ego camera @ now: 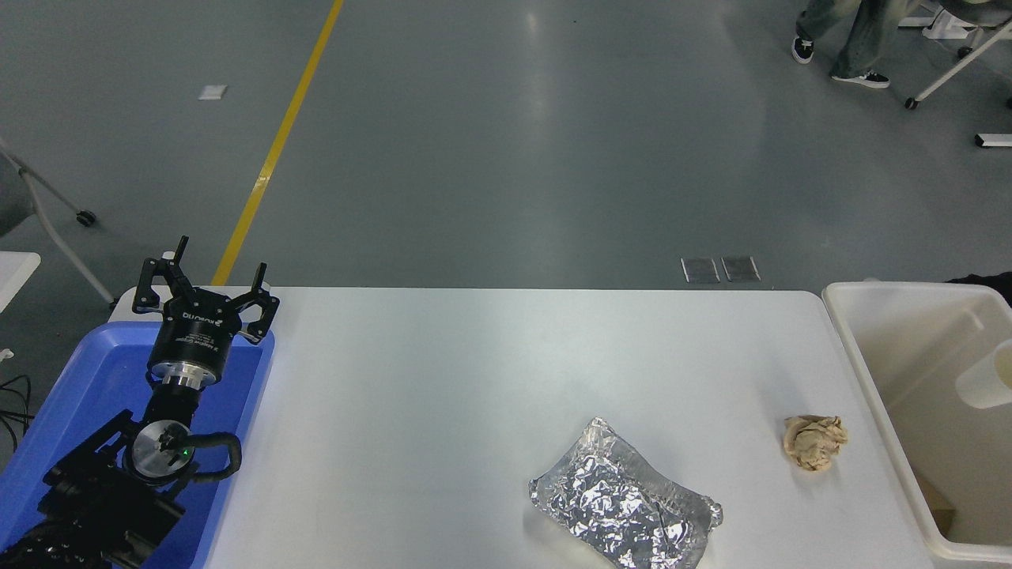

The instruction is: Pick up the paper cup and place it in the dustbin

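Note:
The white paper cup (pixel 986 379) is being lowered into the cream-white dustbin (pixel 858 352) at the table's right end, cut off by the picture's right edge, still held by my right gripper. My left gripper (pixel 204 276) is parked at the lower left above the blue tray, open and empty. My right arm and its gripper are out of view.
A blue plastic tray (pixel 71 379) sits under the left arm at the table's left end. A crinkled silver foil packet (pixel 624 498) lies near the front edge, and a crumpled tan paper ball (pixel 814 441) rests beside the dustbin. A person's legs (pixel 850 35) show at the top right.

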`<state>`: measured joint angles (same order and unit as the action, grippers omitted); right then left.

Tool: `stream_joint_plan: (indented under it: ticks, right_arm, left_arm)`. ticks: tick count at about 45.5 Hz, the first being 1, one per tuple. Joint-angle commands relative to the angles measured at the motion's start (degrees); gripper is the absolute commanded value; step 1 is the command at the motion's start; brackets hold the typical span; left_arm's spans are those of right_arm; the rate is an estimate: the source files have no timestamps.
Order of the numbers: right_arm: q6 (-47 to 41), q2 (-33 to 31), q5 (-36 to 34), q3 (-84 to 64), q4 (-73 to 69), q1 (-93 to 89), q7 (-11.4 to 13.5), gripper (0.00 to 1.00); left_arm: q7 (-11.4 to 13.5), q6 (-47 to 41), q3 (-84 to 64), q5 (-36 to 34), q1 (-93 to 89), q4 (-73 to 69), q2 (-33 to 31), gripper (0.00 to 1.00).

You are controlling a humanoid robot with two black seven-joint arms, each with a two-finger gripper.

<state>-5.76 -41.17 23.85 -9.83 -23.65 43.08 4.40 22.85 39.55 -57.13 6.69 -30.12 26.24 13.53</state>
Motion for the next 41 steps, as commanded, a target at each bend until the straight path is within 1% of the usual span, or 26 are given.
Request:
stream_joint_plan:
  ticks: [1, 8, 9, 10, 11, 17, 22, 27, 32, 36, 39, 41]
  right_arm:
    - [1.19, 4.08, -0.21, 4.73, 2.55, -4.23, -0.01, 0.00]
    - [1.36, 4.34, -0.21, 5.09, 2.38, -4.23, -0.01, 0.00]
    - [1.02, 4.26, -0.21, 5.09, 2.29, -3.97, -0.01, 0.15]
    - [0.84, 4.08, -0.21, 5.09, 1.85, -3.62, -0.01, 0.55]
    - [0.84, 4.08, -0.21, 5.09, 1.59, -3.44, -0.01, 1.00]
    - [0.49, 2.42, 0.14, 4.82, -3.76, -1.68, -0.10, 1.00]
    - [0.22, -4.87, 1.19, 2.55, -13.60, 2.44, 0.08, 1.00]
    - [0.13, -10.15, 4.53, -7.28, -21.51, 11.30, 0.17, 1.00]
    - [-0.92, -14.72, 8.66, -20.38, -30.39, 25.97, 0.17, 1.00]
    - [-5.39, -15.17, 8.84, -31.27, -36.72, 41.70, 0.17, 1.00]
    - [-13.03, -13.94, 8.58, -40.33, -41.47, 55.15, 0.17, 1.00]
    - [-17.86, -11.93, 8.41, -44.38, -44.28, 62.44, 0.17, 1.00]
  left_arm:
    - [0.00, 0.00, 0.00, -0.01, -0.03, -0.04, -0.08, 1.00]
    - [0.00, 0.00, 0.00, -0.01, -0.03, 0.04, 0.00, 1.00]
    - [0.00, 0.00, 0.00, -0.01, -0.03, 0.04, 0.00, 1.00]
    - [0.00, 0.00, 0.00, -0.01, -0.03, 0.04, 0.00, 1.00]
    - [0.00, 0.00, 0.00, -0.01, -0.03, 0.04, 0.00, 1.00]
    - [0.00, 0.09, 0.00, -0.01, -0.03, -0.04, 0.00, 1.00]
    - [-0.09, 0.18, 0.09, -0.10, -0.12, 0.04, -0.08, 1.00]
    - [-0.18, 0.36, 0.09, -0.10, -0.12, 0.04, 0.00, 1.00]
    - [-0.26, 0.44, 0.09, -0.10, -0.12, 0.04, 0.00, 1.00]
    - [-0.26, 0.44, 0.09, -0.10, -0.12, 0.04, 0.00, 1.00]
    - [-0.26, 0.44, 0.09, -0.10, -0.12, 0.04, 0.00, 1.00]
    - [-0.26, 0.44, 0.09, -0.10, -0.12, 0.04, 0.00, 1.00]
